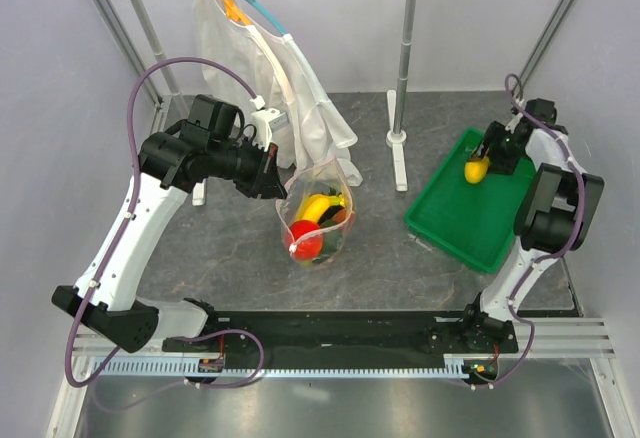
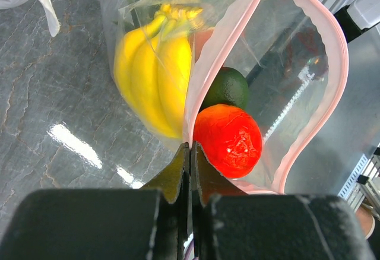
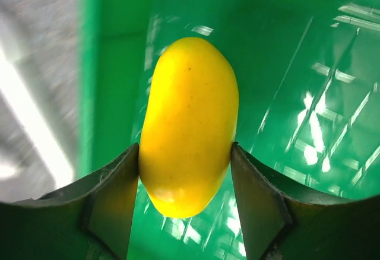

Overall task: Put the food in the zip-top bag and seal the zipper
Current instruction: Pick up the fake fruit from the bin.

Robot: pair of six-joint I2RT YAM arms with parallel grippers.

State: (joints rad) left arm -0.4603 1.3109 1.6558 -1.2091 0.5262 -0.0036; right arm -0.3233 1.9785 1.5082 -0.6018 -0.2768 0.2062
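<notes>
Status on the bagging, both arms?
Left gripper shut on zip-top bag rim, zipper unsealed, banana bunch inside. Right gripper shut on yellow piece over green tray. In the way: rack post between tray and bag.

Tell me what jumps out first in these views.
The clear zip-top bag hangs centre-frame, its pink-rimmed mouth gaping, pinched at the rim by the left gripper, with a yellow banana bunch and a red fruit inside. On the right, the right gripper clamps a small yellow piece over the green tray.
</notes>
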